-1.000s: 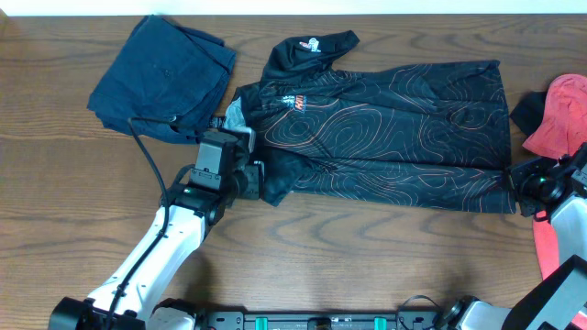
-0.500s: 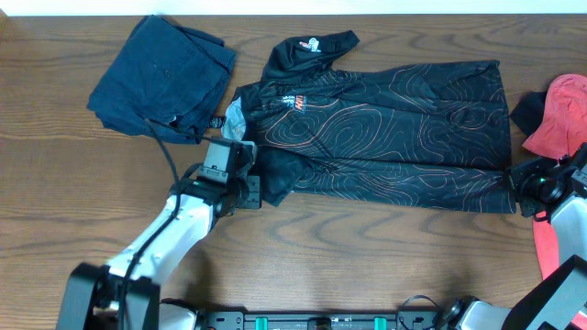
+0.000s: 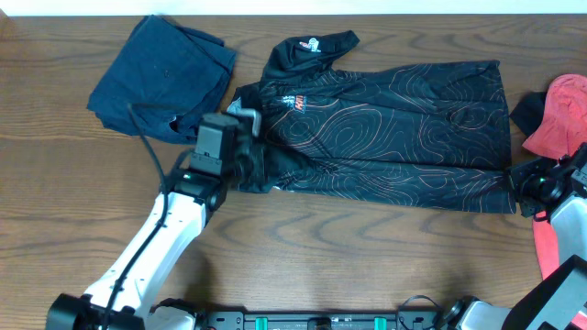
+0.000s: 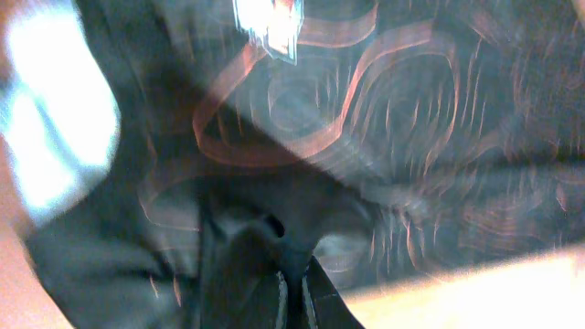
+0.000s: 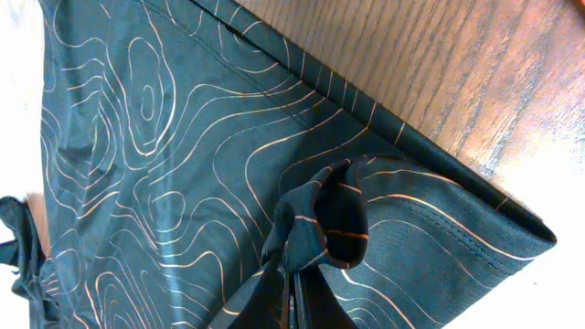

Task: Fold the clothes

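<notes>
Overhead, the black jersey (image 3: 385,128) lay spread lengthwise across the wooden surface (image 3: 367,266), between a folded navy garment (image 3: 165,73) and a coral-red garment (image 3: 561,110). The left end effector (image 3: 246,167) sat at the near edge of the collar end. The right end effector (image 3: 515,183) sat at the near hem corner. An orange-and-white chest mark (image 3: 293,103) and a white badge (image 3: 310,44) on the bunched sleeve were too small to read.

From the left wrist the picture was badly blurred. The left fingertips looked pressed together on a dark fold of the jersey, and a scrap of white lettering (image 4: 270,23) was smeared beyond reading.

From the right wrist the view was sharp. The right fingertips were pinched on a small puckered fold just inside the hem corner, and no writing showed there, only orange contour lines.

Both holds appeared to take very little cloth. The smooth fabric could slip out when lifted, or a pinch might catch only the top layer and drag the fold crooked. The bunched sleeve could also trail and spoil the fold.
</notes>
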`<state>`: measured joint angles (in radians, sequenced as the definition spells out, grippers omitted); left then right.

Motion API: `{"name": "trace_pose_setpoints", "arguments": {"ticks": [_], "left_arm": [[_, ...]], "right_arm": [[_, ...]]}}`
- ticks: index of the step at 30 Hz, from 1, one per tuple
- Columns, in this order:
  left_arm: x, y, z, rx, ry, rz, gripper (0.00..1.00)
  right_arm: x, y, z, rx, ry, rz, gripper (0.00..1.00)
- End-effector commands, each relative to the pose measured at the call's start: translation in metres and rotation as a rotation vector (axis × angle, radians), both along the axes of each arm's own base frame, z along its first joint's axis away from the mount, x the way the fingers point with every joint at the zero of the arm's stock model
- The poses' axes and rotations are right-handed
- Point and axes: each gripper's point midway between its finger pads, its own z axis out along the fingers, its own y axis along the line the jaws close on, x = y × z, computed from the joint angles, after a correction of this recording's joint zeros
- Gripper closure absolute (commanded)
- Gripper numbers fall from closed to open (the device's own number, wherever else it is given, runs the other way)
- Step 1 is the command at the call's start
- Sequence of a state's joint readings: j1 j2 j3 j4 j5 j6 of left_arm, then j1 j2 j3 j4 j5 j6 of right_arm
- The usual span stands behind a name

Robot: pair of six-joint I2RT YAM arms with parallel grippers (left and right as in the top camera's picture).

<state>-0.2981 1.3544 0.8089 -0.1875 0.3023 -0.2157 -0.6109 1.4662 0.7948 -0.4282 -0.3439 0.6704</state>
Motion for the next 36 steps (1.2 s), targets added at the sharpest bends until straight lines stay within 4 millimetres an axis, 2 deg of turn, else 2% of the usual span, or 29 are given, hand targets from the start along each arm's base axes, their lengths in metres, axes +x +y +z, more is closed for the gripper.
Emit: {"name": "trace_pose_setpoints", "arguments": {"ticks": [1,4,5,6,7,10,16,19,25,30,33,36], "left_arm": [[0.02,0.015,0.004,0.093,-0.078,0.061,0.93],[0.039,0.012,-0.001,0.09,-0.126,0.07,0.73],[0.043,0.011,-0.004,0.089,-0.13,0.07,0.63],[0.046,0.01,-0.011,0.091,-0.121,0.07,0.58],[0.045,0.01,-0.015,0.095,-0.11,0.069,0.58],[0.033,0.013,-0.032,0.12,-0.031,0.063,0.5],[-0.014,0.0,-0.051,0.067,0.172,-0.043,0.5],[-0.025,0.002,-0.064,0.102,0.223,-0.046,0.5],[-0.013,-0.001,-0.089,0.148,0.198,-0.037,0.5],[-0.005,0.0,-0.118,0.173,0.221,-0.027,0.51],[-0.001,-0.002,-0.12,0.167,0.207,-0.026,0.66],[0.005,-0.004,-0.111,0.158,0.182,-0.025,0.78]], "right_arm": [[0.003,0.0,0.001,-0.003,-0.001,-0.003,0.99],[0.003,0.0,0.001,-0.003,-0.001,-0.003,0.99],[0.003,0.0,0.001,-0.003,-0.001,-0.004,0.99],[0.003,0.0,0.001,-0.003,-0.001,-0.003,0.99],[0.003,0.0,0.001,-0.003,-0.001,-0.003,0.99],[0.003,0.0,0.001,-0.003,-0.001,-0.003,0.99],[0.003,0.0,0.001,-0.003,-0.001,-0.003,0.99],[0.003,0.0,0.001,-0.004,-0.002,-0.003,0.98],[0.003,0.0,0.001,-0.003,-0.001,-0.003,0.98],[0.003,0.0,0.001,-0.004,-0.001,-0.003,0.98],[0.003,-0.001,0.002,-0.005,-0.002,-0.003,0.98],[0.004,-0.001,0.002,-0.006,-0.005,-0.003,0.98]]}}
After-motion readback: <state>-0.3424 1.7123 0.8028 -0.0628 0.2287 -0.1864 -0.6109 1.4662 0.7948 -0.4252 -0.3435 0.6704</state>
